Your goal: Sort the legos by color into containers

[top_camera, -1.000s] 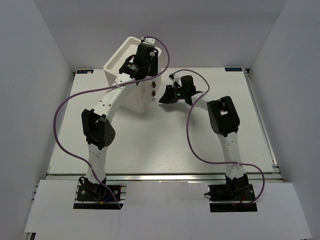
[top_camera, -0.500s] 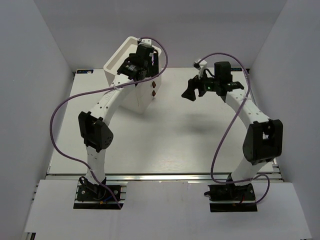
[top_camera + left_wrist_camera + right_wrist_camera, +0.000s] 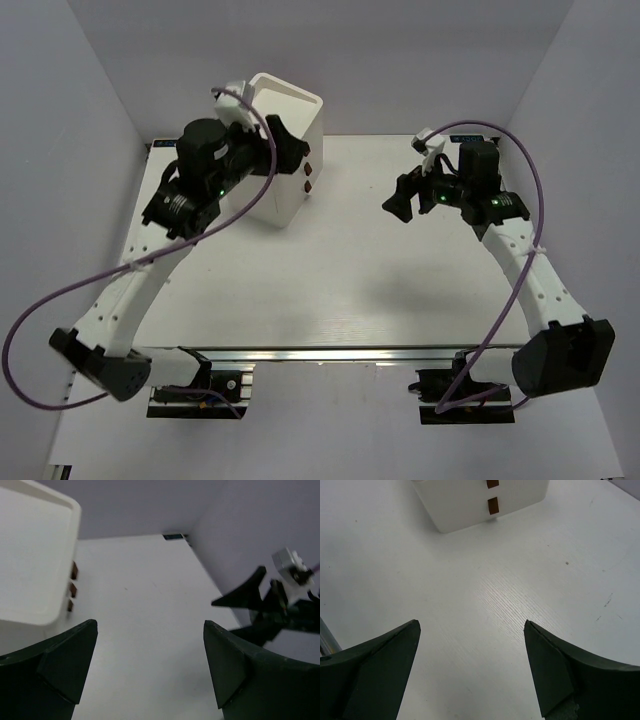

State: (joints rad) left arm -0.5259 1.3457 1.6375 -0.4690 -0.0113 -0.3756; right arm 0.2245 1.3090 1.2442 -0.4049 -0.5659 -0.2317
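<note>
Only the left wrist view shows three knobs (image 3: 73, 587); left gripper (image 3: 149, 625) and right gripper (image 3: 471, 625) spread wide.

Top view: cabinet (image 3: 300, 125) left side hidden behind left gripper (image 3: 285, 145) and its arm. Drawer fronts (image 3: 297, 185) steeply foreshortened, seams unreadable; only two knobs (image 3: 308, 171) show.
Left wrist: cabinet cut by top and left edges; right gripper (image 3: 245, 597) blurred, cut by right edge.
Right wrist: cabinet cut by top edge, upper knob half out.
Both wrist views: own fingers (image 3: 65, 665) cut by bottom edge.
</note>
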